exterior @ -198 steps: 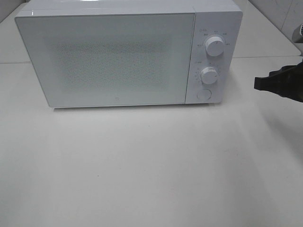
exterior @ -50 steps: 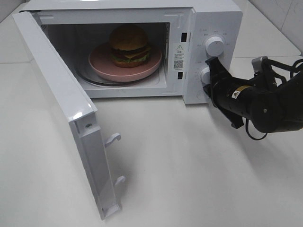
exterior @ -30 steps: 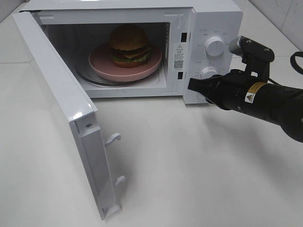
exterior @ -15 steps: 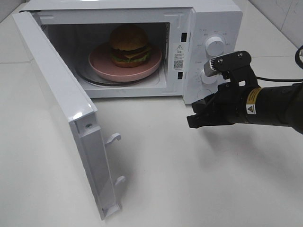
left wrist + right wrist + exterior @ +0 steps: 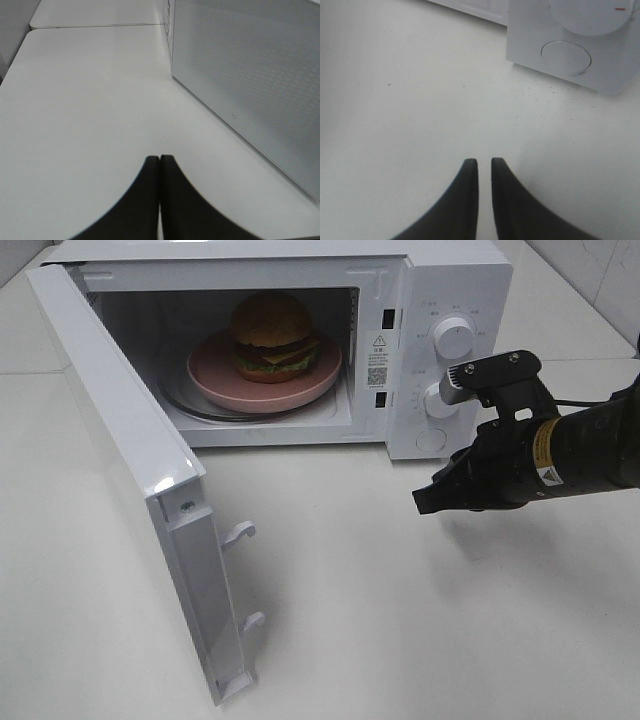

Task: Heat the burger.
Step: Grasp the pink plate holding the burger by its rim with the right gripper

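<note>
A bare white table [image 5: 400,620] carries one thing: a white microwave [image 5: 470,290] (door swung open), standing toward the far side.

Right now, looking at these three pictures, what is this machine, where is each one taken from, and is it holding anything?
It is a robot with two arms at a white table. The wide picture comes from a camera mounted high; the other two come from cameras on the wrists, looking past each tool. A microwave stands with its door open; inside, the burger sits on a pink plate. The right tool hovers over the table before the control panel, jaws slightly apart, empty. The left tool, seen only from its wrist, is shut and empty.
</note>
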You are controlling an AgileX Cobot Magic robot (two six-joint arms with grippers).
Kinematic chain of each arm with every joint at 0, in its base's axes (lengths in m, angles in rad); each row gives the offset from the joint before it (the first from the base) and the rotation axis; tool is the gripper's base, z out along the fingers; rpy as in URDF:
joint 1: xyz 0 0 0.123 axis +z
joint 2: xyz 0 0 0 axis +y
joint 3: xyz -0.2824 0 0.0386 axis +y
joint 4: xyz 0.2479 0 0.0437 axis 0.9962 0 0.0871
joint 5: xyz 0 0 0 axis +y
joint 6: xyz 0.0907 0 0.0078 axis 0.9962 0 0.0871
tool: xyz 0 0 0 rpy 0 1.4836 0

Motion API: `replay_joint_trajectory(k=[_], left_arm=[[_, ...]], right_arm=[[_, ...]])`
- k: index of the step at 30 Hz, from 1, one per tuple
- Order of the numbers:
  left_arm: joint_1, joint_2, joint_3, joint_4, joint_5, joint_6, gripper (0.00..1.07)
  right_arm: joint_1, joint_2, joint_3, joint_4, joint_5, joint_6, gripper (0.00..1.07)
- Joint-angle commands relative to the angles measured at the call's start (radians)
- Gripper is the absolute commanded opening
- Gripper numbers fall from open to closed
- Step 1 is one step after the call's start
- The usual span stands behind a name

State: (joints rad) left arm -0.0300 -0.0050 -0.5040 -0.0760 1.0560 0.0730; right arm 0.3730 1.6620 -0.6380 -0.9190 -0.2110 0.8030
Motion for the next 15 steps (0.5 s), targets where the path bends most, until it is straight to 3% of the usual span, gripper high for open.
replay_joint_trajectory(k=[1, 5, 15], left_arm=[[0.001, -0.020, 0.004, 0.002, -0.016, -0.006, 0.00], [0.001, -0.020, 0.004, 0.002, -0.016, -0.006, 0.00], [0.001, -0.020, 0.004, 0.002, -0.016, -0.006, 0.00]], right_arm=[[-0.001, -0.011, -0.008, -0.066, 0.002, 0.064, 0.11], [-0.001, -0.012, -0.008, -0.142, -0.006, 0.088, 0.12], [-0.001, -0.012, -0.008, -0.144, 0.015, 0.085, 0.13]])
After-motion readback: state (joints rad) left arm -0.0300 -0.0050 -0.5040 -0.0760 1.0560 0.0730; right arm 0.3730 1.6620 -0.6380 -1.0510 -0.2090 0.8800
